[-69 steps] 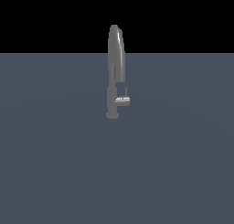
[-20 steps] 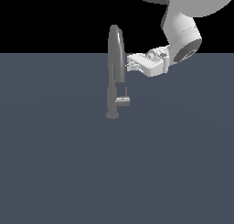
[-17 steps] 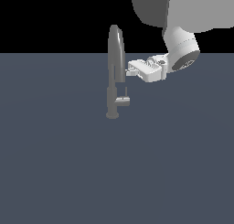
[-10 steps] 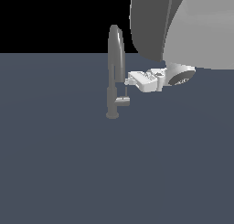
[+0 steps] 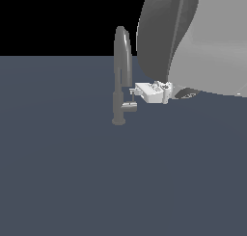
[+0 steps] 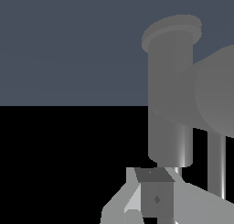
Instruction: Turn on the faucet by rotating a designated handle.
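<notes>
The faucet (image 5: 121,76) is a slim grey gooseneck standing on the dark floor, with its arched spout on top. The handle (image 5: 129,106) is a short stub jutting from the low stem toward the exterior view's right, with a thin rod lever (image 5: 131,97) rising from its end. My white gripper (image 5: 133,91) lies level, its tips at the top of the rod lever, just right of the stem. In the wrist view the stem (image 6: 168,104), the handle (image 6: 215,97) and the rod (image 6: 215,166) stand at the right of the frame close ahead of my gripper (image 6: 153,195), whose fingers show no gap and hold nothing.
The dark grey floor (image 5: 72,172) stretches flat all around the faucet. My large white arm (image 5: 202,42) fills the exterior view's upper right, close to the camera.
My arm came in from the exterior view's upper right and the gripper dropped and slid left to the rod lever. The faucet and handle look unmoved.
</notes>
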`<action>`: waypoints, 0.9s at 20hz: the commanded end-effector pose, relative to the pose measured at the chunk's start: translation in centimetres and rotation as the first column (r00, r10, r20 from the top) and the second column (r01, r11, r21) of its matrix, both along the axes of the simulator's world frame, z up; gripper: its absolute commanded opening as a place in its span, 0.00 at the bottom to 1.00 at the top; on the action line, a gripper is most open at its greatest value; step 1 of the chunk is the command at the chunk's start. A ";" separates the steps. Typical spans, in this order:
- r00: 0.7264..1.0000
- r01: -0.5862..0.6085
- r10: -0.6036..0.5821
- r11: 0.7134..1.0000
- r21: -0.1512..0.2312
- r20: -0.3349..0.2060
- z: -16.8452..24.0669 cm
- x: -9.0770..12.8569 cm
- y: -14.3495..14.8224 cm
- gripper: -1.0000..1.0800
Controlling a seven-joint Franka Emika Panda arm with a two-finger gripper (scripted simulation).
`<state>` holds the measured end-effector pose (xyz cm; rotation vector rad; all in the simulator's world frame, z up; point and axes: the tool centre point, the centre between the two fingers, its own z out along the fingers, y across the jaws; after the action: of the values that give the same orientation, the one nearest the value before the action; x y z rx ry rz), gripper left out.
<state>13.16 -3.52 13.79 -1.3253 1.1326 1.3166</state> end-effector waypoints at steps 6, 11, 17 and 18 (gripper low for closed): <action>1.000 0.001 -0.001 1.000 0.001 -0.001 0.1 -0.2 0.0 0.00; 1.000 0.001 -0.001 1.000 0.001 -0.001 0.2 -0.6 0.0 0.00; 1.000 0.002 -0.002 1.000 0.002 -0.001 0.4 -1.2 -0.1 0.00; 1.000 0.002 -0.002 1.000 0.002 -0.001 0.5 -1.3 -0.1 0.00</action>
<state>12.03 -3.61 14.22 -1.3220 1.1332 1.3167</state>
